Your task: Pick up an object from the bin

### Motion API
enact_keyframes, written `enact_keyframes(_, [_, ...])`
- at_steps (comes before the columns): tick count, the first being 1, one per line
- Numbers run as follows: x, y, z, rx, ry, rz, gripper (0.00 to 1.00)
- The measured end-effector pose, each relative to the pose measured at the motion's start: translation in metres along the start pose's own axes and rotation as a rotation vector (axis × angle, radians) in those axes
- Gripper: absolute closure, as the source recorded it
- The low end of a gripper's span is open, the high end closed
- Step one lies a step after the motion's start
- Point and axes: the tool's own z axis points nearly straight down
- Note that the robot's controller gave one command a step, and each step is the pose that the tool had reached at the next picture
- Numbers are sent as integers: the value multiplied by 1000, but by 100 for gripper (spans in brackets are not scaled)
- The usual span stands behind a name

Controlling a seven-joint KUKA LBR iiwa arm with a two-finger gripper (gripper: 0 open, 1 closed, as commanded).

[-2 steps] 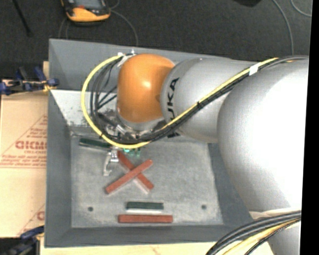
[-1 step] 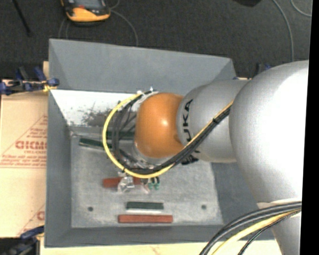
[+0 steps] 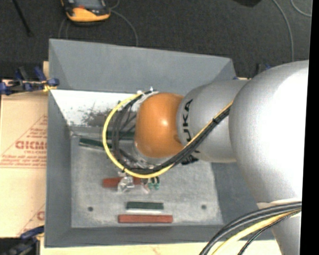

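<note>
Red-brown bar [image 3: 145,219] at bin [image 3: 59,161] front, dark green bar [image 3: 144,206] just behind, gripper [image 3: 127,184] mid-bin at a small red-brown piece [image 3: 111,183], tip mostly hidden under orange wrist cover [image 3: 156,130], open/closed can't tell, further back a dark green strip [image 3: 89,143], one end hidden behind cables [image 3: 108,143]

Light is falling from above, glaring pale on the silver arm [image 3: 266,130] and shining off its orange cover [image 3: 157,127]. The grey bin [image 3: 89,100] is glowing white along its back wall, while its left wall is sitting in shade. The surrounding floor [image 3: 181,24] is lying dim.
</note>
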Motion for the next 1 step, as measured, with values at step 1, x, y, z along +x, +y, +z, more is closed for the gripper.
enact_keyframes(1, [-24, -16, -191, 1, -15, 21, 100])
